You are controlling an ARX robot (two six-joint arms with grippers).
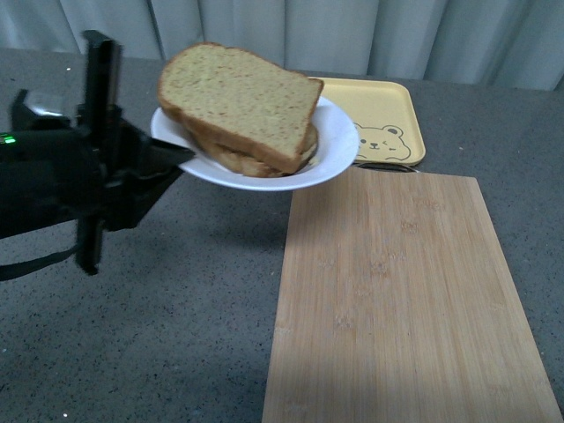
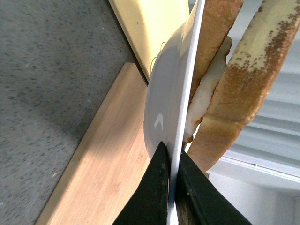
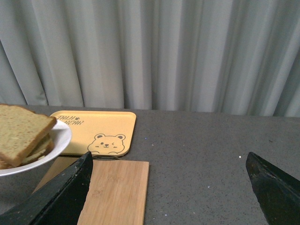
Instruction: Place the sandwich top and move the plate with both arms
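Two steps make up the task; one looks complete, the other is under way.

1. Top: done. The top lies on the lower slice, skewed so one corner overhangs. The left wrist view shows a pale filling between the two slices.

2. Plate move: in progress. The plate is off the table, held in the air and slightly tilted, between the tray behind it and the far end of the board.

Left gripper: clamped on the plate's rim, one finger above and one below. It is the only support visible.

Right gripper: jaws wide apart, holding nothing. It is well clear of the plate and does not appear in the front view.

Remaining, as judged from here:
- The task names both arms, so the right gripper has yet to take the opposite rim, or the left completes the carry alone.
- The plate has to be set down. The destination is not shown; the board and the tray both lie bare.

Caution: a loaded plate held by one edge may tip, and the skewed top could slide.
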